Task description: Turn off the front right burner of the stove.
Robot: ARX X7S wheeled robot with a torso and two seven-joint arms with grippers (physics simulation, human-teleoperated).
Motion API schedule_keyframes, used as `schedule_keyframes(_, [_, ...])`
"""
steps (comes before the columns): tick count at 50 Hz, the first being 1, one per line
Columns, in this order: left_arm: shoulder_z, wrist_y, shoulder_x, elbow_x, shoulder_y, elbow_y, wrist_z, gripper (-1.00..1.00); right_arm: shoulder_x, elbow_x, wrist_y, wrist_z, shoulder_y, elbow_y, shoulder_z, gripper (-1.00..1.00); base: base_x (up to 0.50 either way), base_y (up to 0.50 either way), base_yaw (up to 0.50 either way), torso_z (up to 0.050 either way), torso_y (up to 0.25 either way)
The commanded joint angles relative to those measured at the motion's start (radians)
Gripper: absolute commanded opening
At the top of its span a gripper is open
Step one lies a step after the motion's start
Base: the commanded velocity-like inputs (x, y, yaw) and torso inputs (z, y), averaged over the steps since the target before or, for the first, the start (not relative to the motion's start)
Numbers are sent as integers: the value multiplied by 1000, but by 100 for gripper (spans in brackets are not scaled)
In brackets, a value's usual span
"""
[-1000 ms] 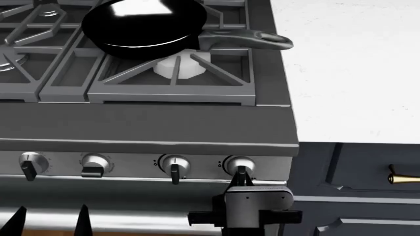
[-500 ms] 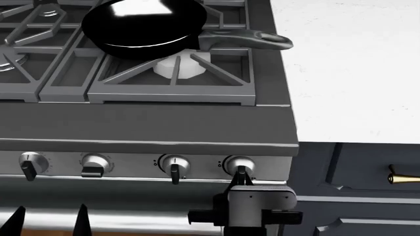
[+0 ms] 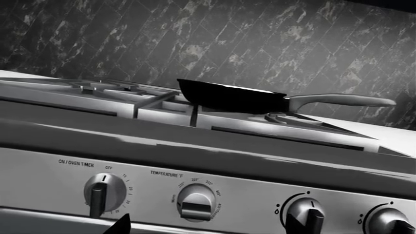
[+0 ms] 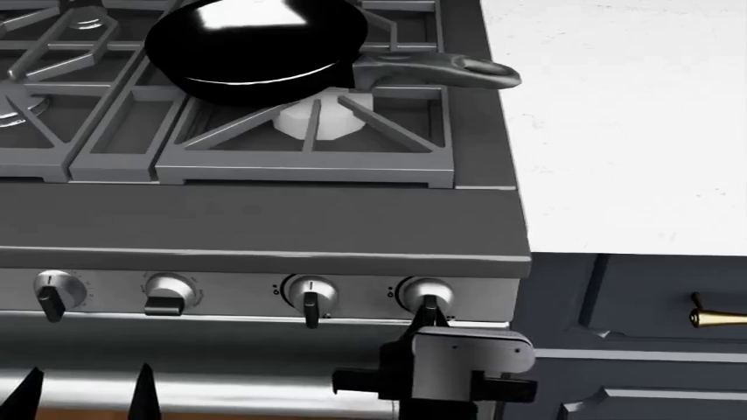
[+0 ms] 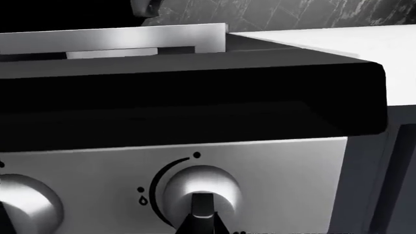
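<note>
White and plain, the front right burner [image 4: 317, 118] is seen within the rightmost grate of the stove [image 4: 350, 223], partly shadowed by a black frying pan [image 4: 257, 44]. Directly below, the rightmost knob [image 4: 426, 295] is pinched at its pointer by the right gripper [image 4: 429, 313], presumably for turning. The left gripper [image 4: 87, 385] hangs open.

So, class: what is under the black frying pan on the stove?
Under the frying pan lies the grey grate of the stove, with the pale round front right burner showing below the pan's near edge. The burner's far part is covered.
</note>
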Motion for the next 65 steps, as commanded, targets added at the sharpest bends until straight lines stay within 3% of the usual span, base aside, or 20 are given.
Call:
schedule_keyframes(1, [2, 3, -4, -3, 1, -1, -3, 100, -5, 94, 32, -37, 15, 28, -9, -100, 13, 0, 3, 0, 0])
schedule_keyframes(48, [16, 2, -20, -7, 0, 8, -18, 100, 14, 489, 254, -145, 9, -94, 87, -100, 16, 2, 8, -1, 0])
schedule_keyframes(65, [20, 2, -24, -11, -3, 9, -23, 100, 23, 535, 263, -145, 4, -118, 93, -100, 21, 4, 12, -2, 0])
